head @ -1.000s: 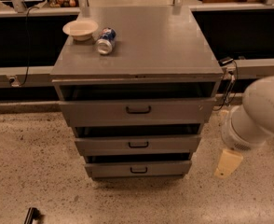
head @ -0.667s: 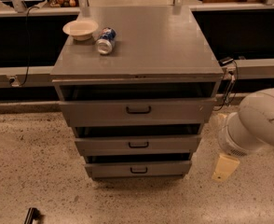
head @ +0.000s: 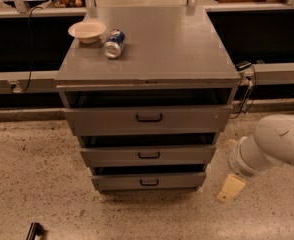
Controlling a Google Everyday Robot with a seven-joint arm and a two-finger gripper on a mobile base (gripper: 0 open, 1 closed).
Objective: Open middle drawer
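The grey metal cabinet (head: 147, 44) stands in the middle of the camera view with three drawers. The middle drawer (head: 187, 155) is the second one, a wide low front panel with a small black centre handle (head: 148, 155) and a dark gap above it. My gripper (head: 230, 188) hangs low at the right on the white arm (head: 274, 143). It is near the floor, beside the cabinet's lower right corner, to the right of the middle drawer and below it. It touches nothing.
The taller top drawer (head: 197, 119) has a wider handle, and the lowest drawer (head: 182, 182) sits below. A cream bowl (head: 87, 31) and a lying can (head: 114, 43) are on the cabinet top. A cable (head: 245, 91) hangs at the right. A black object (head: 33, 230) lies on the speckled floor.
My arm has lowered, and the gripper has moved down and a little left toward the cabinet's lower right corner. The drawers have not moved.
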